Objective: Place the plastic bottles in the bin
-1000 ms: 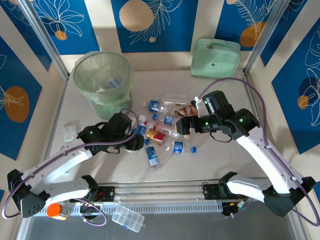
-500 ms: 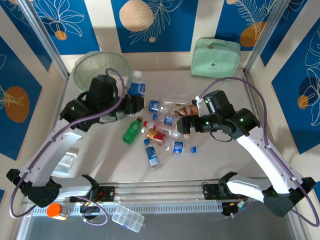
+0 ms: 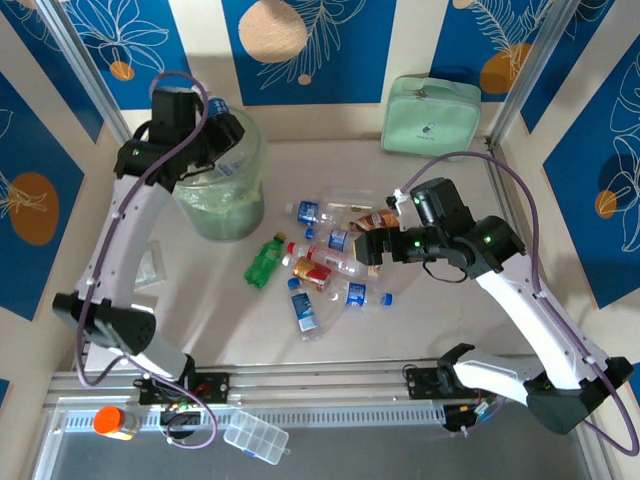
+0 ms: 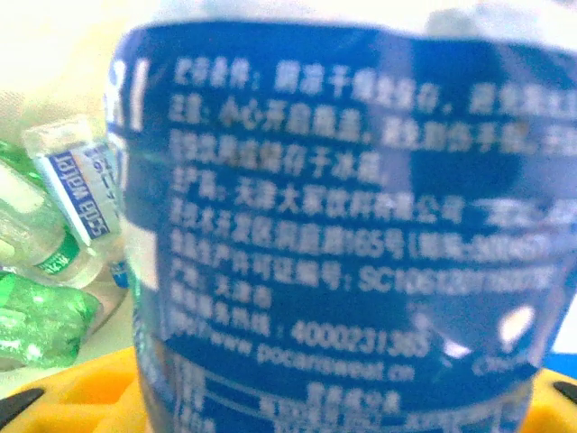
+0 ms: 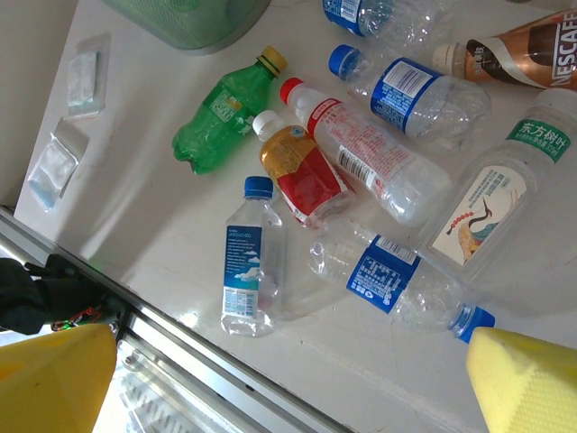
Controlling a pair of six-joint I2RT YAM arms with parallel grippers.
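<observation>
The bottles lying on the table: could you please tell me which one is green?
The green bottle with the yellow cap, on the side of the group towards the bin. No other on the table has a green body.

White arm links [image 3: 122, 238] with black joints [image 3: 478, 246], looping purple cables [image 3: 463, 155], small green lights [image 3: 416, 240] and yellow gripper fingers [image 5: 518, 383]

The left arm stretches up and away to the far left, elbow high, its hand [image 3: 217, 128] clamped on a blue-labelled bottle [image 4: 343, 225]. The right arm bends inward at mid-height, its hand [image 3: 364, 248] spread wide, yellow fingers [image 5: 523, 383] holding nothing.
</observation>
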